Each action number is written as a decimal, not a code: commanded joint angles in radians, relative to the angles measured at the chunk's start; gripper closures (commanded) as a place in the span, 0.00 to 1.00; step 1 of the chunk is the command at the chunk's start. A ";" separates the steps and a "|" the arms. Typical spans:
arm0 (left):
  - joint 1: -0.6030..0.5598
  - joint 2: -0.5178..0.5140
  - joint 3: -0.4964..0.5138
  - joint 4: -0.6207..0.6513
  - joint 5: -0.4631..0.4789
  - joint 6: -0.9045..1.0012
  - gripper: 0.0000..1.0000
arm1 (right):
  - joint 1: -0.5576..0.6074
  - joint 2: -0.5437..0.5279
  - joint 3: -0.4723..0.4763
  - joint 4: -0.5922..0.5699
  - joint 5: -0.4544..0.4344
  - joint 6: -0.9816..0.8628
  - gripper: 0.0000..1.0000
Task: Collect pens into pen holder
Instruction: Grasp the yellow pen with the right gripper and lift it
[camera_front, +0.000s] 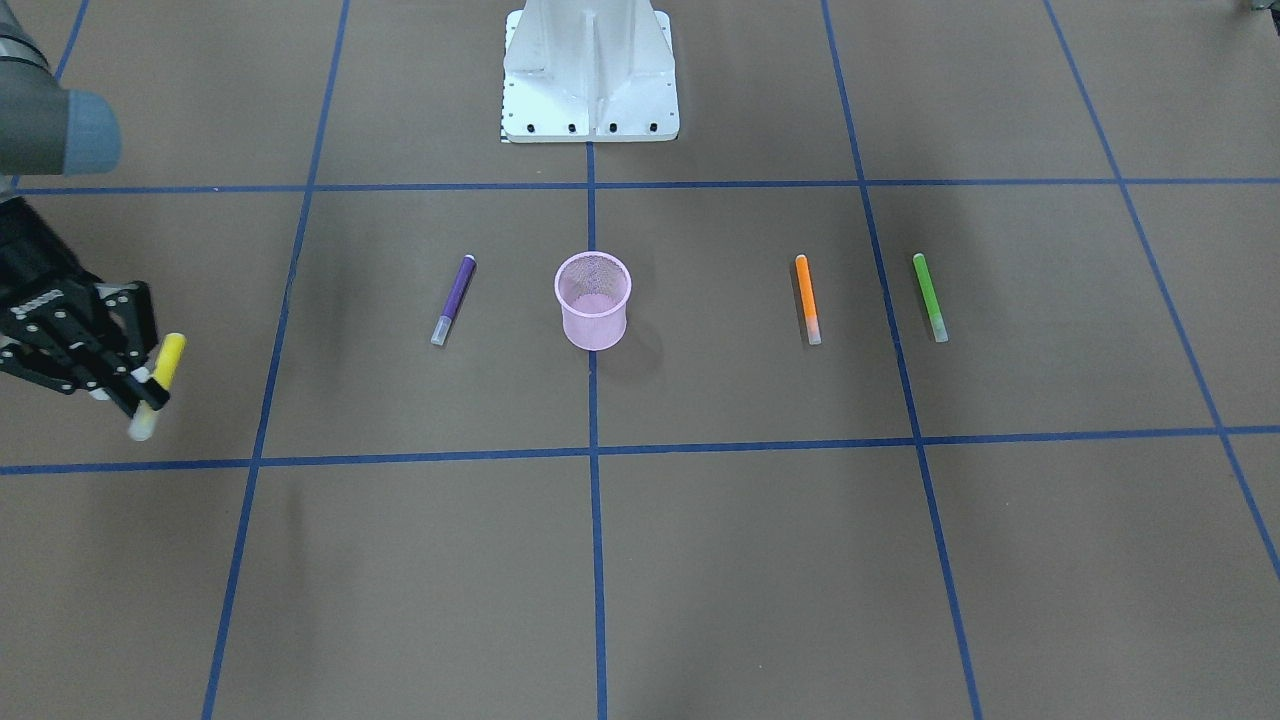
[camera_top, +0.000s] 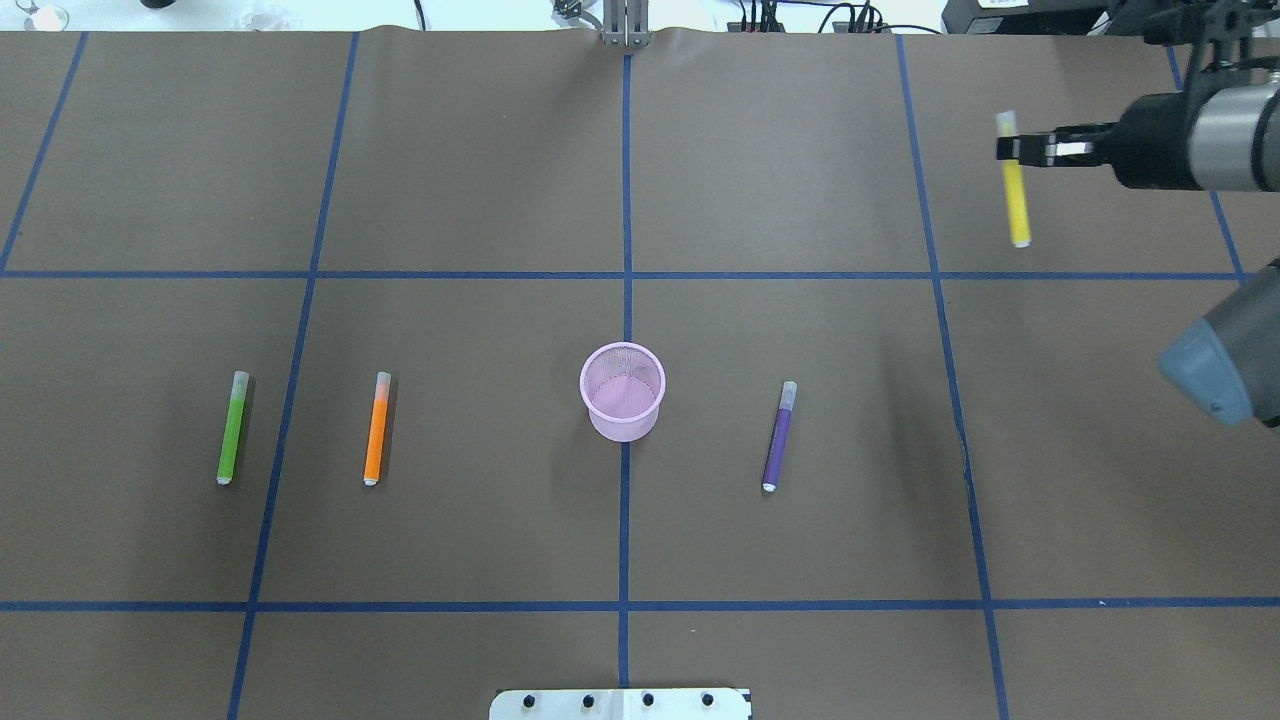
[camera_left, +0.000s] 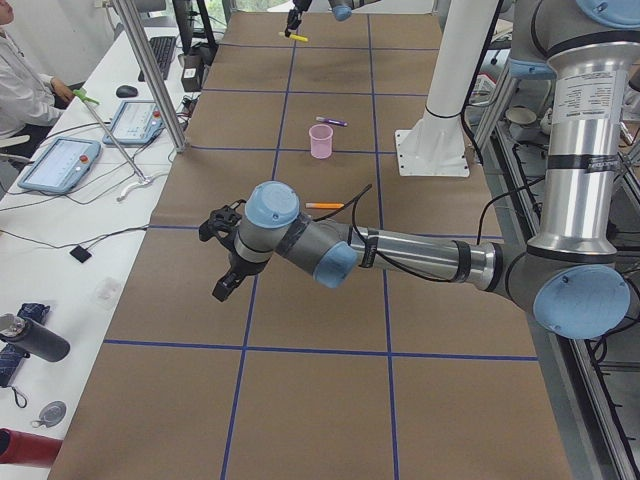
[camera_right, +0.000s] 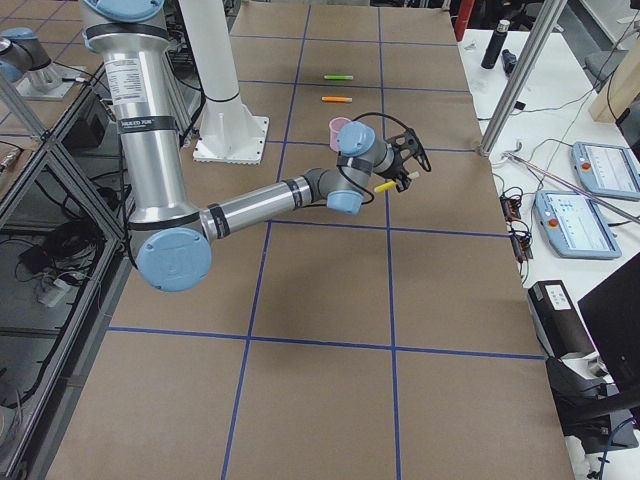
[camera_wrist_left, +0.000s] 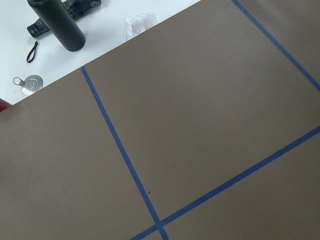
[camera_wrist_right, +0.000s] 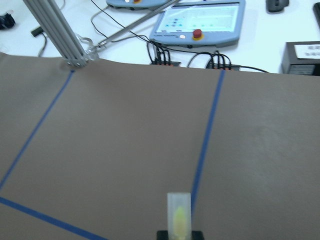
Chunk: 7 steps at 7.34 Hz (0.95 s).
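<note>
My right gripper (camera_top: 1012, 150) is shut on the yellow pen (camera_top: 1017, 195) near its pale cap and holds it above the table, far to the right of the pink mesh pen holder (camera_top: 622, 392). The front view shows this gripper (camera_front: 150, 385) and the yellow pen (camera_front: 166, 362) at its left edge. The pen's cap also shows in the right wrist view (camera_wrist_right: 179, 215). The purple pen (camera_top: 780, 436), orange pen (camera_top: 376, 428) and green pen (camera_top: 232, 427) lie flat beside the upright holder. My left gripper (camera_left: 225, 262) hovers over bare table in the exterior left view only. It is open.
The white robot base (camera_top: 620, 703) stands at the near table edge in front of the holder. Teach pendants (camera_wrist_right: 200, 20) and a metal post (camera_wrist_right: 55, 30) stand beyond the far edge. A black bottle (camera_wrist_left: 56, 22) lies off the table's left end.
</note>
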 joint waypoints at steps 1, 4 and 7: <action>0.014 -0.006 0.002 -0.001 0.000 0.000 0.00 | -0.227 0.128 0.011 -0.004 -0.314 0.051 1.00; 0.026 -0.009 0.002 -0.001 0.000 -0.002 0.00 | -0.540 0.255 -0.001 -0.014 -0.802 0.049 1.00; 0.028 -0.008 0.012 0.001 0.000 0.000 0.00 | -0.732 0.327 -0.007 -0.152 -1.125 0.038 1.00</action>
